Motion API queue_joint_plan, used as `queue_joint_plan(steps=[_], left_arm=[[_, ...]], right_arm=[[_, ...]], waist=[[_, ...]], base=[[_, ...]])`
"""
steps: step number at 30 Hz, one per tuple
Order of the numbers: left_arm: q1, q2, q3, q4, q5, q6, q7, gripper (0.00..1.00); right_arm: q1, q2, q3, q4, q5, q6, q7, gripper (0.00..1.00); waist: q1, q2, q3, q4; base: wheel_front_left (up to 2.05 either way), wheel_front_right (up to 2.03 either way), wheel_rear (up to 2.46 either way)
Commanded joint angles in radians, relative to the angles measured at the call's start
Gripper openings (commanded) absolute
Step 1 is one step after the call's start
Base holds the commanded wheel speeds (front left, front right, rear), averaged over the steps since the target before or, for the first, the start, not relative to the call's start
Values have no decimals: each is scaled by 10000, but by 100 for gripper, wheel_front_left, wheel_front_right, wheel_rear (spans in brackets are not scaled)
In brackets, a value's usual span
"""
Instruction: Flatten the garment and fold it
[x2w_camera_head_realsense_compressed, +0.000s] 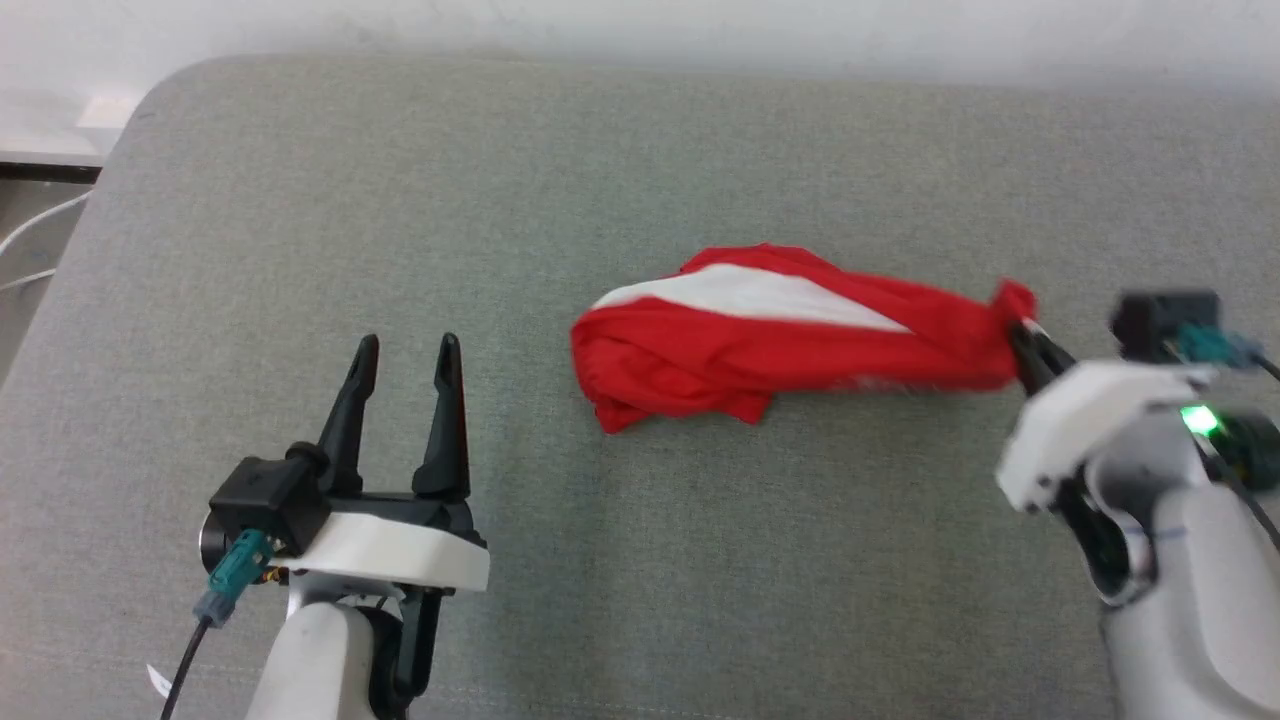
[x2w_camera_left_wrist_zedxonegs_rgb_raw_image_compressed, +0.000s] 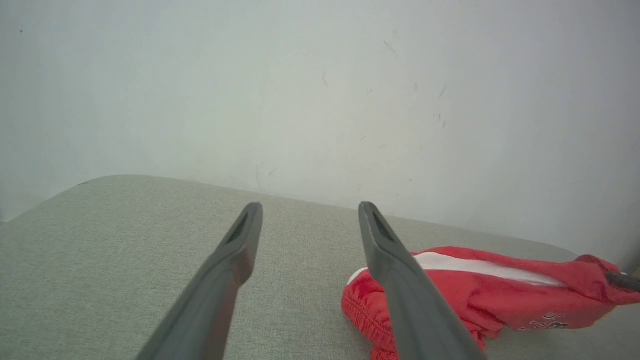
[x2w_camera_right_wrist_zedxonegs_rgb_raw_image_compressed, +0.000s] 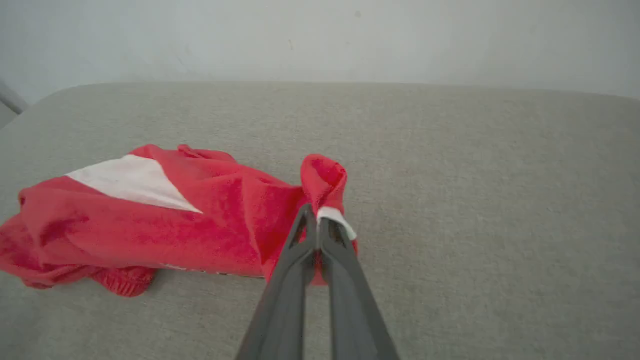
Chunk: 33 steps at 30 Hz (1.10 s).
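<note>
The red garment (x2w_camera_head_realsense_compressed: 790, 335) lies bunched and stretched into a long roll across the grey surface, with a white band on its top. My right gripper (x2w_camera_head_realsense_compressed: 1020, 335) is shut on its right end, pinching a tuft of red cloth with white trim (x2w_camera_right_wrist_zedxonegs_rgb_raw_image_compressed: 332, 212). In the left wrist view the garment (x2w_camera_left_wrist_zedxonegs_rgb_raw_image_compressed: 490, 295) shows a gathered hem at its near end and small printed letters low on its side. My left gripper (x2w_camera_head_realsense_compressed: 408, 348) stands open to the left of the garment, apart from it, with nothing between its fingers.
The grey fabric surface (x2w_camera_head_realsense_compressed: 640, 560) spreads wide around the garment and ends at a rounded corner at the far left (x2w_camera_head_realsense_compressed: 160, 90). A pale wall (x2w_camera_left_wrist_zedxonegs_rgb_raw_image_compressed: 320, 100) stands behind it. White cables (x2w_camera_head_realsense_compressed: 30, 245) hang off the left side.
</note>
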Motion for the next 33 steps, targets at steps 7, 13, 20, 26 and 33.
queue_joint_plan(steps=[7,13,20,26,33], left_arm=[[-207,-16,-116,107,-64,-51,-47,100],[-131,-16,-181,254,-44,-105,-47,100],[61,-16,-585,458,-88,-195,-47,100],[-36,-16,-1836,1269,-51,-378,-32,100],[-901,-16,-2891,2728,-818,-90,1242,100]], right_arm=[[944,-10,-1740,906,-245,-9,-96,33],[1222,-10,-2391,1204,-78,-9,-866,100],[2148,-10,-1978,-60,-357,-9,-2702,100],[3449,-10,-564,-1633,-1106,-9,-3955,100],[3913,-10,358,-2185,-1273,-9,-4711,100]], waist=[[0,0,-30,-200],[0,0,-304,-301],[0,0,-720,-361],[0,0,-804,-471],[0,0,-529,-882]], base=[[0,0,0],[0,0,0],[0,0,0],[0,0,0],[0,0,0]])
